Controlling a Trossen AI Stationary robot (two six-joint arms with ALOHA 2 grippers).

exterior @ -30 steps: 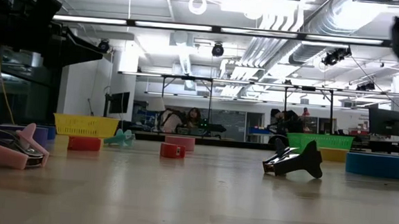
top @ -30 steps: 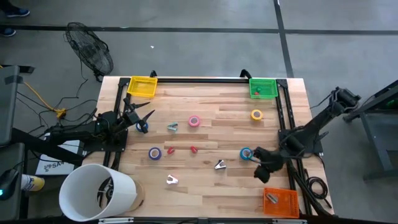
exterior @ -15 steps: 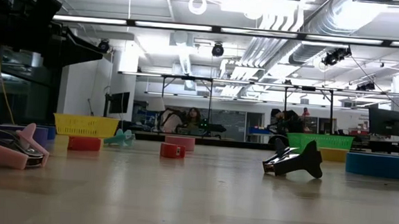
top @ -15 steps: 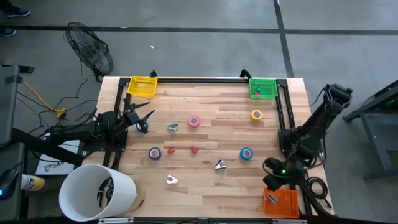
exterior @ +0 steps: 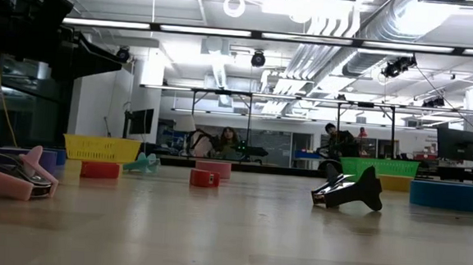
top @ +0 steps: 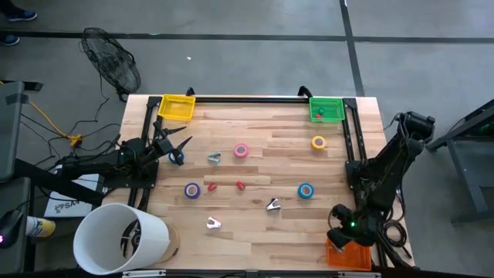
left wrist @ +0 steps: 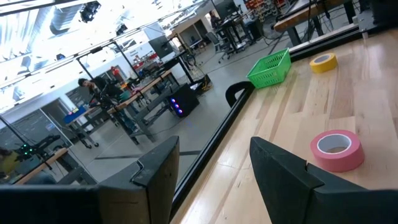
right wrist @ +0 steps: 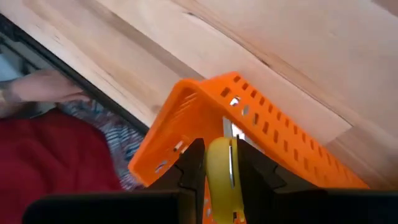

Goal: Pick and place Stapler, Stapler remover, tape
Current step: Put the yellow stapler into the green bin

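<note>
The wooden table (top: 255, 154) carries a scatter of small things, and beside its near-left corner stands a large white bucket (top: 120, 239), the biggest thing near it, well clear of both arms. Three baskets sit at the table's corners: a yellow basket (top: 176, 107) far left, a green basket (top: 326, 109) far right, and an orange basket (top: 347, 253) near right. The right gripper (top: 343, 232) hangs directly over the orange basket; in the right wrist view its fingers (right wrist: 189, 165) are closed on a yellow object (right wrist: 219, 174), whose long axis runs lengthwise between them, pointing out over the basket's rim; what kind of object it is cannot be told. The left gripper (top: 174, 147) waits at the table's left edge, its fingers (left wrist: 155, 180) spread apart with nothing between them. Rolls of tape lie flat across the boards: a pink tape (top: 241, 150) near the middle, a yellow tape (top: 319, 142) toward the far right just near of the green basket, a blue tape (top: 306, 191) on the right and a purple tape (top: 192, 190) on the left. A dark staple remover (top: 272, 205) lies near of centre, a pale staple remover (top: 214, 223) to its near left and another (top: 214, 157) beside the pink tape. Two small red pieces (top: 240, 185) lie between the purple and blue rolls. Nothing stands between the right gripper and the orange basket.
</note>
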